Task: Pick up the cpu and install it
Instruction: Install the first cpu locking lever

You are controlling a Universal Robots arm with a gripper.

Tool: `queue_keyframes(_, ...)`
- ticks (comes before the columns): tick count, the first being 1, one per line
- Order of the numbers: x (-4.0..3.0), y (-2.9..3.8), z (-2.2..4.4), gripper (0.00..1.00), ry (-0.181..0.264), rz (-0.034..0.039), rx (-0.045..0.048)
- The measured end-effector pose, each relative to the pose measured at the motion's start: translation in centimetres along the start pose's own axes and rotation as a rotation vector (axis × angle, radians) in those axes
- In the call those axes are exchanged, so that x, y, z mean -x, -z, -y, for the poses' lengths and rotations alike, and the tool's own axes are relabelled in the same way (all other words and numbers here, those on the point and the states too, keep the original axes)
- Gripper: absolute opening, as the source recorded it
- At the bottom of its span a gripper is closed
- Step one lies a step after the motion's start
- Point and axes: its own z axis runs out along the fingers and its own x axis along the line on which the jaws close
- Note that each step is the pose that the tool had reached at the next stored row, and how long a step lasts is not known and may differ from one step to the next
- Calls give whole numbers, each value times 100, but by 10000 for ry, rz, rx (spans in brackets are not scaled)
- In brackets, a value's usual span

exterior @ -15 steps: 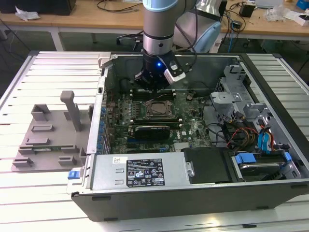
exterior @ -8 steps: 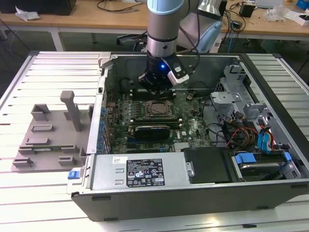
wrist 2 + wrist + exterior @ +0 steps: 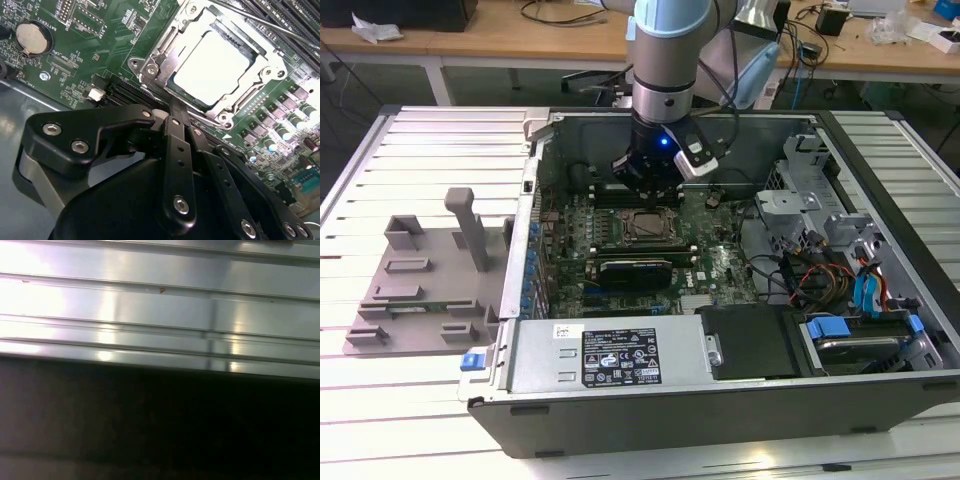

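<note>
An open desktop computer case (image 3: 720,400) lies on its side on a slatted metal bench (image 3: 430,150), its green motherboard (image 3: 720,265) facing up. The robot arm (image 3: 665,50) reaches down into the case, and its black gripper (image 3: 648,178) hangs just above the processor socket (image 3: 650,228) near the middle of the board. In the second wrist view the cpu (image 3: 210,67), a small square chip with a pale silvery top plate, sits flat inside the metal socket frame (image 3: 150,67), within the frame's opening. The gripper (image 3: 181,120) is clenched, its dark fingers (image 3: 176,150) pressed together with nothing between them, their tips just at the edge of the socket frame beside the chip. A round coin battery (image 3: 31,38) lies on the board well away from the socket. In the exterior view, a grey plastic tray (image 3: 415,290) with raised blocks rests on the bench to the exterior view's left of the case. The first wrist view shows pale metal slats (image 3: 150,305) above a dark area.
</note>
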Motion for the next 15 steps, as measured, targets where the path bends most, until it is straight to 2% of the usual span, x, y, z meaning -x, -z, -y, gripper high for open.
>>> queue_keyframes(12, 65, -15, 7, 11, -2, -1, 1)
queue_keyframes(15, 108, -16, 11, 11, -1, 0, 1)
